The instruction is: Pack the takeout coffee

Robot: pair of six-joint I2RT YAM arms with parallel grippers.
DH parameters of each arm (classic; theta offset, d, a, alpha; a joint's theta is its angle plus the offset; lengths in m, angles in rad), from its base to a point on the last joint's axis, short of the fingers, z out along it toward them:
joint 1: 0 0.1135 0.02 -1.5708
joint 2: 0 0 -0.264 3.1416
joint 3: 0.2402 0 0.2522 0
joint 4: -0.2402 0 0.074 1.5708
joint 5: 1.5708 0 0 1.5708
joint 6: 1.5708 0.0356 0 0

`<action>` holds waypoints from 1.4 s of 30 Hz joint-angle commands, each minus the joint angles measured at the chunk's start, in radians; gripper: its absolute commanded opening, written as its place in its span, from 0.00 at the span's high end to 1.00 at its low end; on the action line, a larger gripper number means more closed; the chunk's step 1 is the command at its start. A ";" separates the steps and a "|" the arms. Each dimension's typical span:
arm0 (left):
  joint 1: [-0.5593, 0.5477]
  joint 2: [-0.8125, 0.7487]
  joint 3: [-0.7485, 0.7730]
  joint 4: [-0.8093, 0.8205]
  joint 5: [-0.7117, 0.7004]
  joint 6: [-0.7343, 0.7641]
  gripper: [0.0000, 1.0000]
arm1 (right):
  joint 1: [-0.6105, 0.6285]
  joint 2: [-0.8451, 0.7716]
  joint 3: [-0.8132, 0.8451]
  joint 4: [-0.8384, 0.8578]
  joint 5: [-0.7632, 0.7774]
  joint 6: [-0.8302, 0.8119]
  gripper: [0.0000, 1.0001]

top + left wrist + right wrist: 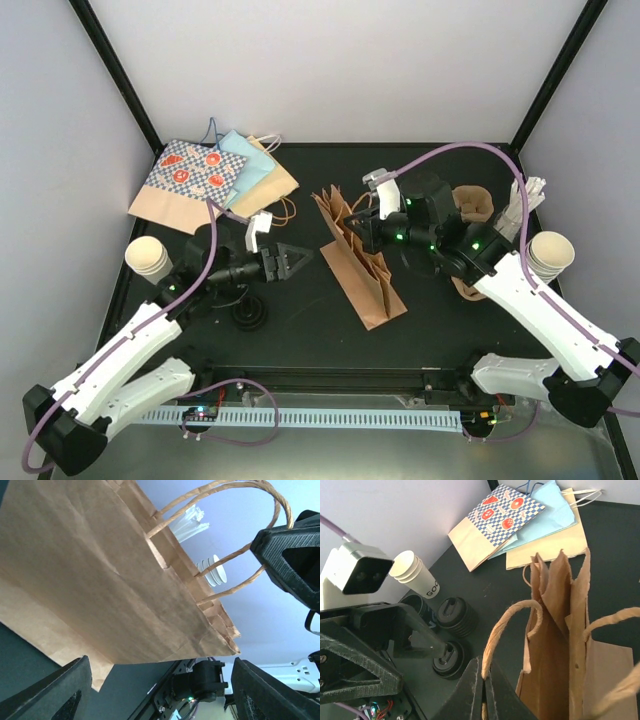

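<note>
nothing packed yet, by my reading. brown bag (362, 270) stands mid-table. right gripper (483, 674) is pinched on its handle (492, 632). left gripper (292, 262) is spread and empty at the bag's 9 o'clock. cup stack (148, 257) sits far out at 9, second cup stack (551, 252) at 3, lids (248, 313) at 8, carrier (478, 207) at 2. all outside the bag; loading remains.

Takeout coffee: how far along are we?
Done: nothing looks packed; cups stacked bare, lids loose, carrier behind the right arm. In hand: right gripper shut on the bag handle; left gripper open. Left: lidding, loading carrier, bagging.
</note>
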 commanded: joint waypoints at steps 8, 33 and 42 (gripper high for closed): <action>-0.072 0.074 0.017 0.325 -0.003 -0.250 0.34 | 0.048 0.002 -0.049 0.059 -0.086 -0.064 0.94; -0.122 0.055 -0.015 0.353 -0.084 -0.358 0.18 | 0.060 0.005 -0.030 -0.029 -0.101 -0.101 0.65; -0.122 0.018 -0.027 0.303 -0.092 -0.325 0.66 | 0.059 -0.063 -0.029 -0.055 -0.020 -0.078 0.57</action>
